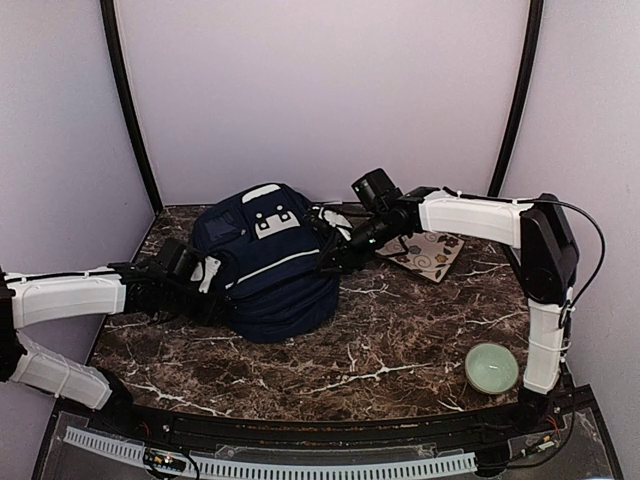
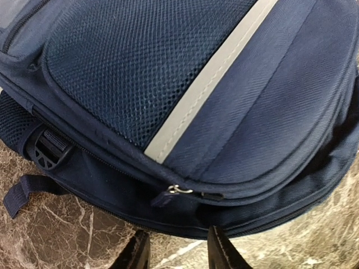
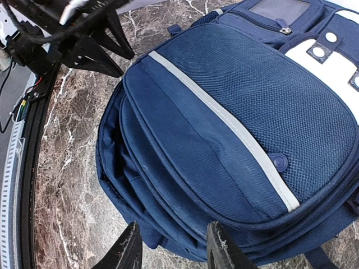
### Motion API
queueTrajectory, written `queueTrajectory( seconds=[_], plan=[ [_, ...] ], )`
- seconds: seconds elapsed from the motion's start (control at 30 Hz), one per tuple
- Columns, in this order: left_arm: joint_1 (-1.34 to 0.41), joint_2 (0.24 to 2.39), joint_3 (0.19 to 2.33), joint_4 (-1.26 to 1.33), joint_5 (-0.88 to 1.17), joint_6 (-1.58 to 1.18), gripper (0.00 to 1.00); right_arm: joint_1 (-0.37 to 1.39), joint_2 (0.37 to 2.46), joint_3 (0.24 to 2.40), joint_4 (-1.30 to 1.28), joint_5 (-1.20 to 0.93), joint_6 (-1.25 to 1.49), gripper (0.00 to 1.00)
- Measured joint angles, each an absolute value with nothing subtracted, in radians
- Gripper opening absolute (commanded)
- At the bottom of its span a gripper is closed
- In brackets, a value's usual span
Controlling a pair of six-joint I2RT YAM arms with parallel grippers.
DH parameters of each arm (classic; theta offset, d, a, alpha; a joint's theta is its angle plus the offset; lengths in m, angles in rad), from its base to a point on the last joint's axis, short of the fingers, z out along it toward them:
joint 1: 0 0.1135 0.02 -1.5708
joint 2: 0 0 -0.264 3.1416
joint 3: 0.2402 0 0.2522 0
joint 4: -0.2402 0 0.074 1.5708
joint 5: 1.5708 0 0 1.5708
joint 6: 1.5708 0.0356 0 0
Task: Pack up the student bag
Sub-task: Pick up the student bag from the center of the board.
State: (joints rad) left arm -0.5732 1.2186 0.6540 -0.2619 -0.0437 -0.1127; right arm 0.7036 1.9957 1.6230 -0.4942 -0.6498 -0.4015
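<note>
Two arms flank a navy bag (image 1: 268,262) lying front-up at mid-table (image 1: 400,350); all places below are given relative to the bag.

Progress. The bag bulges and the zips that show look drawn shut: a puller (image 2: 175,189) sits at the end of its track on the edge nearest the left gripper (image 2: 174,249). A patterned book (image 1: 428,254) lies flat on the marble just right of the bag, and a green bowl (image 1: 492,367) stands well apart at the near right. Judged from this, the scene fits either a bag shut before the book goes in, or a filled bag zipped with the book left over; the pictures do not settle which.

Grippers. The left gripper sits just off the bag's left edge, fingers parted with only marble between them. The right gripper (image 3: 171,249) hovers at the bag's right edge, fingers likewise spread and holding nothing.

Views compared. Only the top view shows the book and bowl. Only the left wrist view shows a strap buckle (image 2: 49,148). Only the right wrist view shows the bag's stacked side seams and the grey stripe (image 3: 224,120) along its full run.
</note>
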Motion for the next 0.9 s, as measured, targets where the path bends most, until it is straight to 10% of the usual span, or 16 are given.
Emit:
queueTrajectory(
  seconds=[0.33,0.53,0.9],
  plan=[
    [-0.546,1.365,0.679,-0.185,-0.01,0.04,0.27,0.711,1.996,1.621,-0.494,-0.655,-0.401,0.4],
    [-0.546,1.415,0.68,-0.145,0.032,0.087,0.04,0.712,1.996,1.617,-0.495,-0.659,-0.402,0.4],
    [-0.54,1.344,0.721,-0.26,0.078,0.04,0.0,0.712,2.001,1.615,-0.494,-0.653,-0.401,0.39]
  ],
)
